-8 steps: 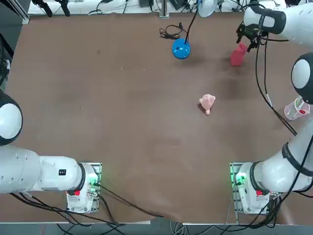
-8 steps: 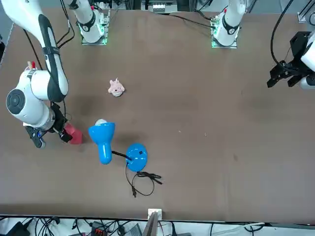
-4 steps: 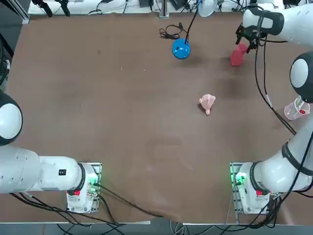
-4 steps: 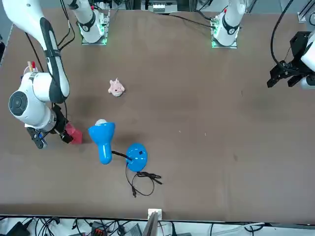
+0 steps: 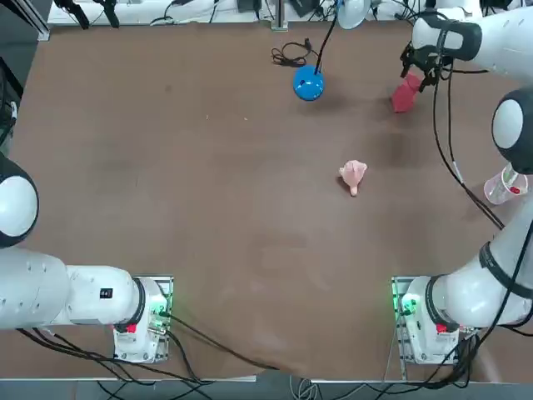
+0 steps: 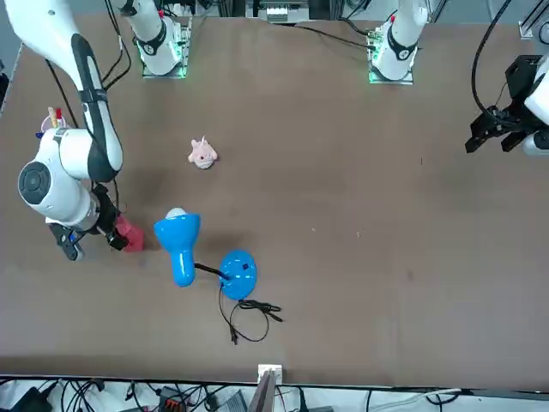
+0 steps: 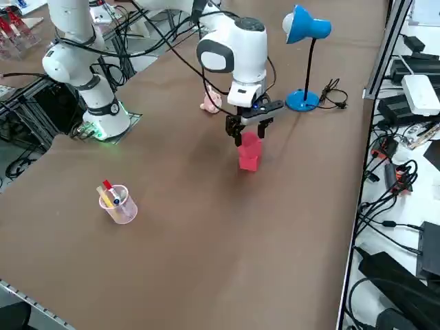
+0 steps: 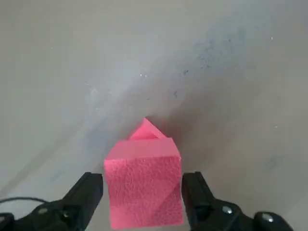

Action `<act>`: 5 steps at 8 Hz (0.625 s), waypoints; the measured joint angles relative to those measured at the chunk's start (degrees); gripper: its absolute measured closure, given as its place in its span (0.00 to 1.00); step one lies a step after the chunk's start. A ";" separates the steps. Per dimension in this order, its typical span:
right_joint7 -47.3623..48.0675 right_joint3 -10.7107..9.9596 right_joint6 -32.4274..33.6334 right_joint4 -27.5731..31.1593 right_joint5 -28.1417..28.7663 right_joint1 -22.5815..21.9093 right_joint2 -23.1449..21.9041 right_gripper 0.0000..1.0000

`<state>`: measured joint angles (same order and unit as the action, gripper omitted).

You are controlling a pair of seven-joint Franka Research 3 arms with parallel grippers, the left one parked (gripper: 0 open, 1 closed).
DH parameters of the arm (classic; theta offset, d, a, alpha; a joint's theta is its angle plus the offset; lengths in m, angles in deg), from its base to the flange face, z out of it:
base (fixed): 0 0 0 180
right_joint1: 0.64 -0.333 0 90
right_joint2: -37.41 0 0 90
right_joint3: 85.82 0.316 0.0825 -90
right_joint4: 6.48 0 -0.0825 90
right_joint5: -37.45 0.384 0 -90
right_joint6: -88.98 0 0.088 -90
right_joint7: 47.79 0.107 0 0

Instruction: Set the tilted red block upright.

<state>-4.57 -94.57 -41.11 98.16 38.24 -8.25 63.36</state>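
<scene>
Pale lumpy toy (image 5: 352,175) lay well apart, left of the right pincer. Red block (image 8: 144,197) sat between the pincer's (image 8: 144,177) fingers, tilted; pincer open, nothing gripped. Block looked light, probably foam: matte, grippy, little slip, might dent. Best hold: opposite side faces, about mid-body, squeezed gently.

The brown tabletop (image 5: 250,183) is evenly lit, with soft shadows cast; a greyer, softer rendering is given by the wrist view.
</scene>
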 joint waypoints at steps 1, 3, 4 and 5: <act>0.00 0.00 -0.10 0.01 0.00 0.00 0.33 0.00; 0.00 0.01 -0.22 0.02 0.00 -0.01 1.03 0.00; 0.00 0.01 -0.35 0.02 0.00 -0.01 1.28 0.01; -0.18 0.01 -0.41 0.02 0.00 -0.01 1.37 0.03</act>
<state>-4.75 -94.56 -41.52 98.17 38.24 -8.26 64.72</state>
